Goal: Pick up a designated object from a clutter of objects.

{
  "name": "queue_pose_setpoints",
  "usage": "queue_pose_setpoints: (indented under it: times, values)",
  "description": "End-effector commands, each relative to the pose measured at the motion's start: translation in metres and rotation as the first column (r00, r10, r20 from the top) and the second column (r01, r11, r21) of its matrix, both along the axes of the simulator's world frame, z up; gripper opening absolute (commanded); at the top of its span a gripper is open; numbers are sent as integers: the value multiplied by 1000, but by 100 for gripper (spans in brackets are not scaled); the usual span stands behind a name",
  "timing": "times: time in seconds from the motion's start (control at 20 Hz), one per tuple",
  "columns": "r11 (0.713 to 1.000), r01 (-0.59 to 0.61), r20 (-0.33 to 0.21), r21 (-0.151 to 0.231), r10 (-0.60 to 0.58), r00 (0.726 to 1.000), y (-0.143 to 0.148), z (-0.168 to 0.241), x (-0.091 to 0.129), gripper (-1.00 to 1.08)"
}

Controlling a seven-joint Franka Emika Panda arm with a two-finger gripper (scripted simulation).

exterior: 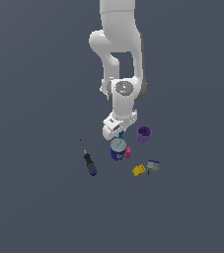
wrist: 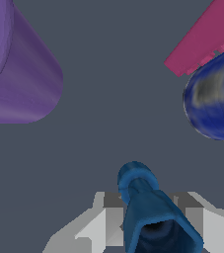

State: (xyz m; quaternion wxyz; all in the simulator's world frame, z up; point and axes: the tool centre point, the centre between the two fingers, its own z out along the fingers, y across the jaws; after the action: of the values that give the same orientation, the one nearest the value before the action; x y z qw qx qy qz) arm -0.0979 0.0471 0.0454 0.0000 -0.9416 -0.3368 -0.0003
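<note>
Gripping the tiny blue rod [wrist: 150, 217], claw [wrist: 150, 222] apparently clamped in the wrist view, exterior view partly hiding it behind the claw.

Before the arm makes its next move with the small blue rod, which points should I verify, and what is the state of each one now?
1. The tiny dark-blue rod with knobby ends sits between the end effector fingers: ok in the wrist view.
2. Firm grip on both sides: cannot tell; the contact surfaces are hidden.
3. Rod lifted off the dark grey floor: cannot tell.
4. The purple cup is apart from the rod: ok.
5. The grey-topped blue can and the pink block are apart from the rod: ok, though the exterior view shows the can just under the end effector.
</note>
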Motion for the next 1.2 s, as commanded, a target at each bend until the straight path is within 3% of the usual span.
queue_pose_setpoints:
  times: [0.0,0.55,1.15]
  values:
    - [1000,0,0,0,0,1000,0,1,0,-100]
    - [1000,0,0,0,0,1000,-6,34,-3,-100]
    - [1000,-1,0,2,1,1000,-19,124,-9,-100]
